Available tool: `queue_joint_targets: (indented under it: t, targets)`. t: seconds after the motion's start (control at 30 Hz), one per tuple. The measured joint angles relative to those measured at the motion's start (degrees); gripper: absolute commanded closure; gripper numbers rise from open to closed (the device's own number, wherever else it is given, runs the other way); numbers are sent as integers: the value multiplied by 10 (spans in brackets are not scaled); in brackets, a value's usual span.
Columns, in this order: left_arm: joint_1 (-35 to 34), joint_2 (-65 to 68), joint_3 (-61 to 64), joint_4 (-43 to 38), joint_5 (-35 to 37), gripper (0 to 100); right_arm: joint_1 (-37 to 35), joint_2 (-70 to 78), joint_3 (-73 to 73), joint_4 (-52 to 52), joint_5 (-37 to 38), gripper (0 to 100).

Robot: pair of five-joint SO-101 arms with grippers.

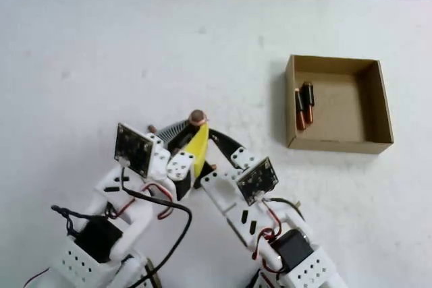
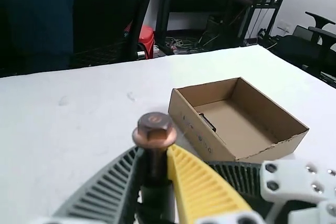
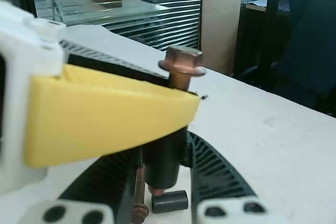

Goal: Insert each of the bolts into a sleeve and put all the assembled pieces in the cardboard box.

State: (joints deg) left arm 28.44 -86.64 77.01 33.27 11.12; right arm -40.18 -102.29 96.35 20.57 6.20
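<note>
Copper hex-head bolt (image 2: 152, 129), clamped in the left tool (image 2: 154, 153), sits in a black sleeve (image 3: 165, 166) gripped by the right tool (image 3: 163, 150); brown cardboard box (image 1: 337, 145) at three o'clock.

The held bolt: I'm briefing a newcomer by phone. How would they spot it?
On the white table, look beside the cardboard box, at the left tool's yellow finger. The bolt stands upright against it, clamped, copper head on top; the two pieces in the box lie flat.
</note>
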Motion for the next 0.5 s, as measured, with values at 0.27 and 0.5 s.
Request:
queue_joint_targets:
  t: [0.27, 0.5]
  targets:
    - [-3, 1, 1, -1, -2, 801, 0, 0, 0, 0, 0, 981]
    - [-8, 1, 1, -1, -2, 799, 0, 0, 0, 4, 0, 981]
